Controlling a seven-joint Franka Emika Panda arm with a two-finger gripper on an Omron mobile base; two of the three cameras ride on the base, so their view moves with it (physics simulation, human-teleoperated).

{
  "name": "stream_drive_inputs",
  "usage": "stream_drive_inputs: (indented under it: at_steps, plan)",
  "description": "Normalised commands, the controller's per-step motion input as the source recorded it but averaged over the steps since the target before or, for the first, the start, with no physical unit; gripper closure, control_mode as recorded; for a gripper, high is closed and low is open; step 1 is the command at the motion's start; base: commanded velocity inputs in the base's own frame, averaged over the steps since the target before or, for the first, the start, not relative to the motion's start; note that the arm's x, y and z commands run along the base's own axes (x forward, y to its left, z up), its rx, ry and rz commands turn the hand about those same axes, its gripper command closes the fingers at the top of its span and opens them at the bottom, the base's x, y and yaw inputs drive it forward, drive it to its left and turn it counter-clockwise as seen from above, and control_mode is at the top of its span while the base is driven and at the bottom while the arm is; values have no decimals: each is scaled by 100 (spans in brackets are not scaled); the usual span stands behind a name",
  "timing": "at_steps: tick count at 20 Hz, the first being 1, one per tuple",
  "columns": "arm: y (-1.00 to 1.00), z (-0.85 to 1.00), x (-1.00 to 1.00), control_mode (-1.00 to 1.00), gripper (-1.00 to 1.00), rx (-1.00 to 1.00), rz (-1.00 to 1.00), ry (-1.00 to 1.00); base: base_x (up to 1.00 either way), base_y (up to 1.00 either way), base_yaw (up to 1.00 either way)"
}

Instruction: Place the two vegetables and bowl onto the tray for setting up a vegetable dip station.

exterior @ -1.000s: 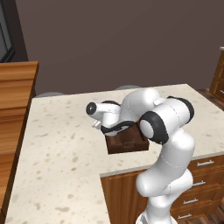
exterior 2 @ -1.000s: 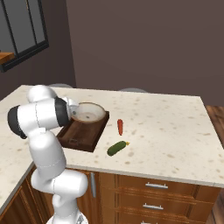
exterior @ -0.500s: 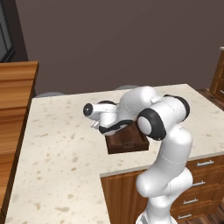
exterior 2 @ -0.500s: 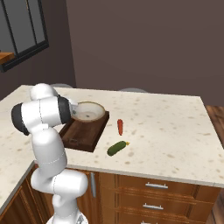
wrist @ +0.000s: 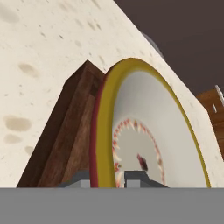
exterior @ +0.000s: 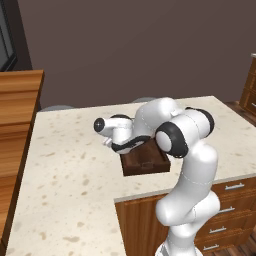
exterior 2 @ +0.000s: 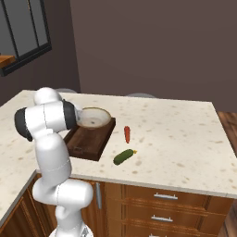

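Tool is clenching the bowl by its near rim, carrying it over the tray's far end, tray lying directly underneath.

Home kitchen, rendered. Speckled cream stone bench forms island top; wooden cabinets below with drawers and metal bar handles. Dark plum-brown wall behind. Dark-framed window at upper left of right base view. Wood-panelled cabinet side at left of left base view. Kitchenware and food on bench: wooden tray, bowl, green cucumber-like vegetable, red chilli-like one.
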Motion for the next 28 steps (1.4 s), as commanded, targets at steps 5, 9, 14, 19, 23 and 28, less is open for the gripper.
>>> stream_drive_inputs:
  at_steps: [5,9,14,19,23,28]
  plan:
    - [0,-9,11,-100,100,-6,0,4,0,0,0]
    - [0,-15,14,-100,100,-10,0,1,0,0,0]
    - [0,-11,15,-100,100,-5,0,3,0,0,0]
    - [1,-10,7,-100,-100,0,0,13,0,0,0]
    - [0,0,3,-100,-100,0,0,7,0,0,0]
    - [0,4,-2,-100,-100,0,0,1,0,0,0]
